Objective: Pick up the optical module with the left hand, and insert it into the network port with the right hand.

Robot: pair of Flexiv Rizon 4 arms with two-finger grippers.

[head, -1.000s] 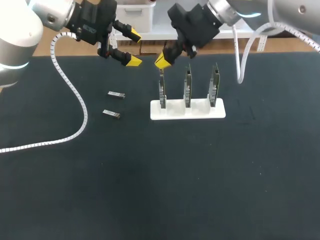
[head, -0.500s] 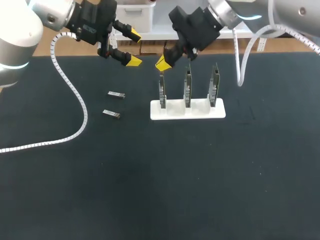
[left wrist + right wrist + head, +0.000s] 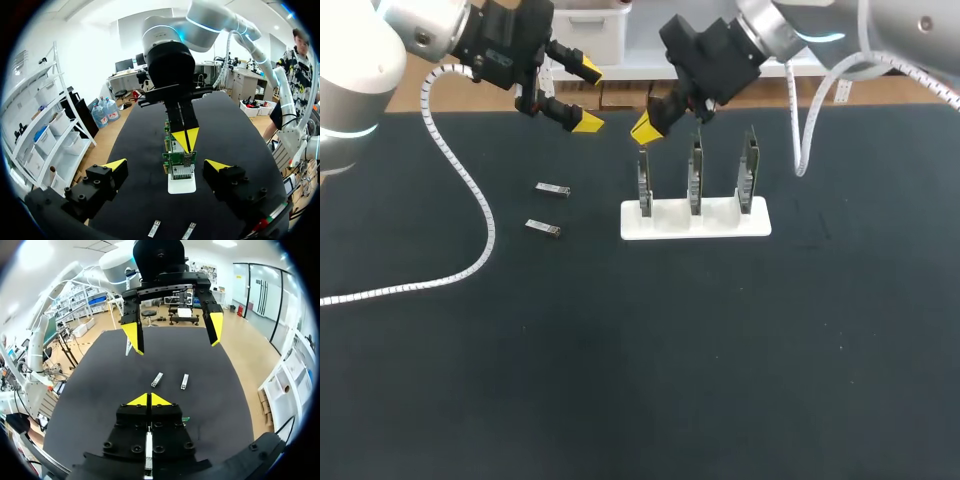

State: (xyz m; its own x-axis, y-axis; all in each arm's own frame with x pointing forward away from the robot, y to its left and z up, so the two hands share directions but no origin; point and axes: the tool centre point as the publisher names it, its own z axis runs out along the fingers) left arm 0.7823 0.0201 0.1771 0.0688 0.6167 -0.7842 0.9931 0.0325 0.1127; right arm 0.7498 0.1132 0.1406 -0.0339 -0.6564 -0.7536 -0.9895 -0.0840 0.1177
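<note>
Presently: white stand (image 3: 665, 228) on the black table (image 3: 640, 380), with three green boards upright in its slots, at the stand's left (image 3: 644, 182), middle (image 3: 695, 172) and right (image 3: 749, 170).

Right gripper (image 3: 646, 126) hangs just above the stand's left board, its yellow tips pressed together, with nothing visible between them. The left wrist view agrees: the right gripper (image 3: 185, 140) comes to a point over the row of boards. Whether it touches a board's top edge, cannot tell.

Left gripper (image 3: 588, 96) is up off the table, left of and behind the stand, fingers spread wide and holding nothing.

Two optical modules lie flat on the table well left of the stand, one (image 3: 552, 189) farther back, one (image 3: 543, 228) nearer the front. They are close together without touching, and clear of both grippers.
</note>
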